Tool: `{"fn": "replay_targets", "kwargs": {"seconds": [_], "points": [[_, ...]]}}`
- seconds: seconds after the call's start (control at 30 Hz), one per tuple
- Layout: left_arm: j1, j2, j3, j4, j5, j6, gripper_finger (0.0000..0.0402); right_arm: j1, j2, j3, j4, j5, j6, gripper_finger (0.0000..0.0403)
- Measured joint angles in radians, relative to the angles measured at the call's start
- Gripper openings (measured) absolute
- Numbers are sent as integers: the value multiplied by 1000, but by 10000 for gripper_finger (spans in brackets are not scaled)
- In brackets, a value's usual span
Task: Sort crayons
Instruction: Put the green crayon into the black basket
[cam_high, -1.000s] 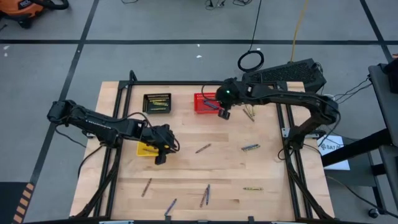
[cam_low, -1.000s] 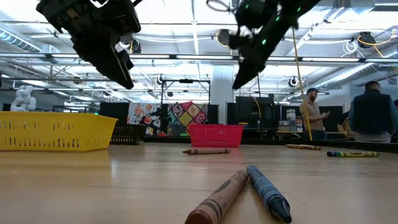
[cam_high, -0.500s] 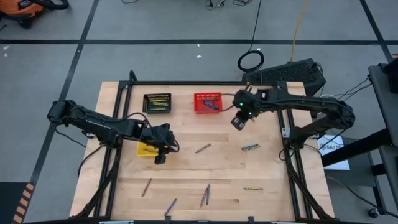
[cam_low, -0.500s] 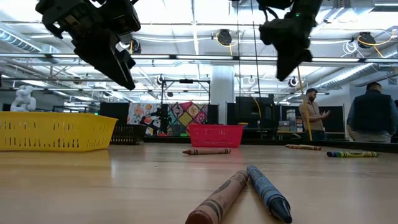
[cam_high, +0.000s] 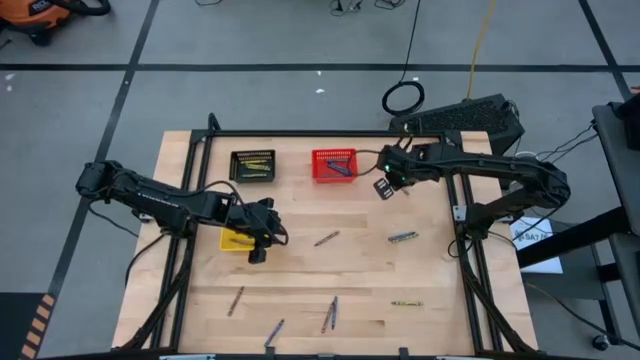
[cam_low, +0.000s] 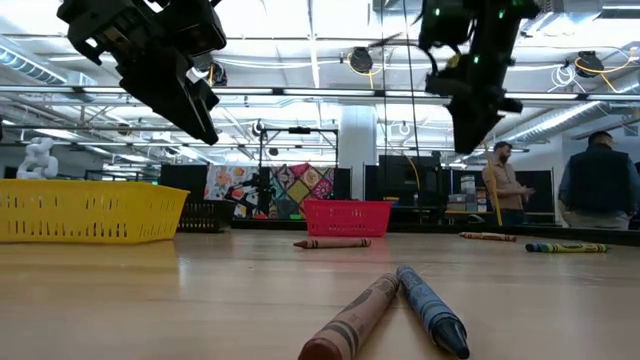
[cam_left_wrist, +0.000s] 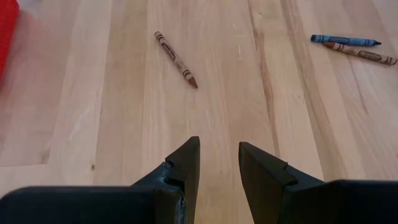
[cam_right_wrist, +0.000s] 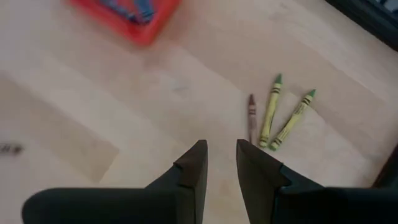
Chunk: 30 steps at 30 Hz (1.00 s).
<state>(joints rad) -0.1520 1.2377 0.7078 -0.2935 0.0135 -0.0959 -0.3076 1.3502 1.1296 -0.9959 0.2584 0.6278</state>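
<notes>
Right gripper (cam_high: 384, 190) hangs above the far-right part of the table (cam_high: 300, 290), just right of the red basket (cam_high: 333, 164), fingers a narrow slot apart and holding nothing. You look to be between picks: blue crayons (cam_right_wrist: 127, 7) already lie in the red basket, and the next target is likely the small cluster just beyond the fingertips, a brown crayon (cam_right_wrist: 252, 112) touching or nearly touching two yellow-green ones (cam_right_wrist: 271, 111) that lie close beside it. To take one cleanly, you would need to open wider, line the fingers across a single stick and descend, or the neighbours may get dragged along.

Left gripper (cam_high: 258, 248) waits over the yellow basket (cam_high: 235, 241), also slightly open and empty, with another brown crayon (cam_left_wrist: 176, 59) ahead of it. More crayons lie scattered near the front edge and at the right.
</notes>
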Motion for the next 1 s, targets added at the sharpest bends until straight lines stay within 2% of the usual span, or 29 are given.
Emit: {"fn": "replay_targets", "kwargs": {"seconds": [0.4, 0.53, 0.8, 1.0], "points": [[0, 0, 0, -3, 0, 8, 114, -244, 1, -172, 140, -33, -35, 73], [0, 0, 0, -3, -16, 7, 114, -313, 1, -203, 204, -77, -49, 73], [0, 0, 0, -3, -49, -3, 114, -408, 3, -214, 247, -79, -86, 73], [0, 0, 0, -2, -49, -29, 114, -440, 53, -214, 255, -85, -133, 80]]}}
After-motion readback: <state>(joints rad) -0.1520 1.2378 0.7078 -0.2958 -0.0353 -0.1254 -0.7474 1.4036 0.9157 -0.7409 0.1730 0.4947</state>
